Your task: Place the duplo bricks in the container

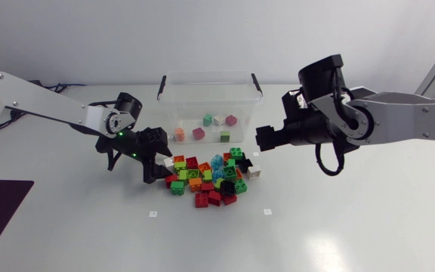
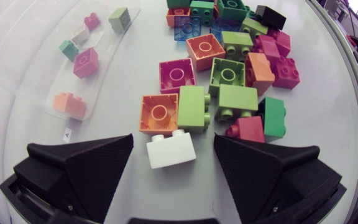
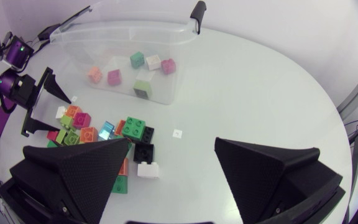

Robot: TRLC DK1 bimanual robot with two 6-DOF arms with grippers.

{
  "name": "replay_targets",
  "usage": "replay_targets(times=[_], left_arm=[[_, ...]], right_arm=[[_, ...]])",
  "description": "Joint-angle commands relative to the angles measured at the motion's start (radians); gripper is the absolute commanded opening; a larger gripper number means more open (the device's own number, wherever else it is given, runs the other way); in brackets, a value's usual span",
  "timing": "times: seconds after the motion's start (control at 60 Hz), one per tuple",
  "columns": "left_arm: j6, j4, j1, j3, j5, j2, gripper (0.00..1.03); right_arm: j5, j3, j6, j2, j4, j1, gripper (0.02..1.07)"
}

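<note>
The clear tub (image 1: pixel 210 94) at the middle of the worktop's (image 1: pixel 353 219) rear edge holds six bricks: orange, two magenta, green, white and lime. The pile (image 1: pixel 210 180) lies just in front of it. A white brick (image 2: pixel 171 150) at the pile's left rim lies on its side. Its long axis runs from one of the left fingers (image 2: pixel 86 168) to the other, with its studs facing the pile. These fingers are spread and clear of it. The right fingers (image 3: pixel 272 171) gape too, beside the pile's right rim.

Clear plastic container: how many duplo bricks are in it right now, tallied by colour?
Inside the clear plastic container:
Magenta duplo bricks: 2
Dark green duplo brick: 1
Light green duplo brick: 1
White duplo brick: 1
Orange duplo brick: 1
Total: 6
</note>
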Motion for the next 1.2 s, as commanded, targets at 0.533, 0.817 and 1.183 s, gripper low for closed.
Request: replay_targets(times=[0.533,0.817,1.183], left_arm=[[-0.027,-0.143,0.018,-0.008,-0.028,-0.098,0.32],[-0.039,-0.200,0.046,-0.020,-0.026,-0.253,0.32],[-0.154,-0.225,0.008,0.034,-0.026,-0.397,0.32]], right_arm=[[0.039,0.015,0.008,0.226,-0.022,0.101,0.96],[0.056,0.087,0.010,0.318,-0.062,0.101,0.88],[0.061,0.118,0.010,0.388,-0.066,0.100,0.60]])
